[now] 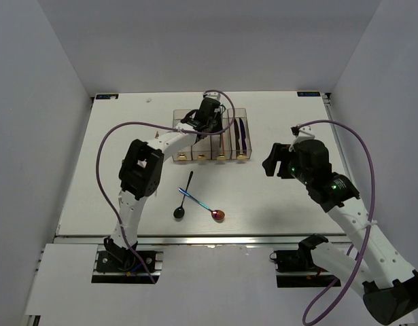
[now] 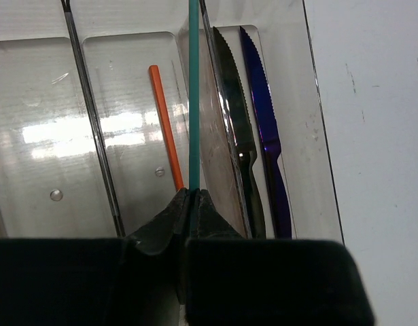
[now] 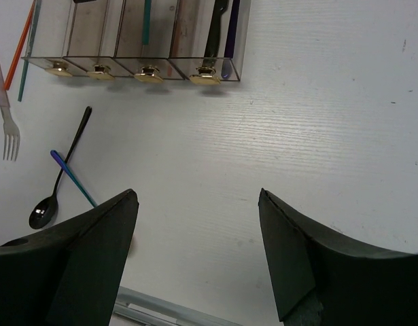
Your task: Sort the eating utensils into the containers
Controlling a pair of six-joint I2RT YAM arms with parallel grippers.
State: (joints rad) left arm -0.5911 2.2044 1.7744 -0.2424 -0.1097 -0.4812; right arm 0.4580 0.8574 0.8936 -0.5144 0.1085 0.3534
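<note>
My left gripper [image 2: 192,193] is shut on a green chopstick [image 2: 194,102] and holds it over the containers [image 2: 86,102], along the wall between the third and fourth bins. A red chopstick [image 2: 164,129] lies in the third bin. A black knife [image 2: 239,136] and a blue knife [image 2: 266,129] lie in the fourth. In the top view the left gripper [image 1: 207,117] is above the containers [image 1: 241,113]. A black spoon [image 1: 184,198] and an iridescent-red spoon [image 1: 207,208] lie crossed on the table. My right gripper [image 3: 198,193] is open and empty.
In the right wrist view a pale fork [image 3: 5,119], another red chopstick [image 3: 22,41] and another green chopstick [image 3: 28,61] lie on the table left of the containers [image 3: 86,34]. The table's near edge [image 3: 168,309] is just below the right gripper.
</note>
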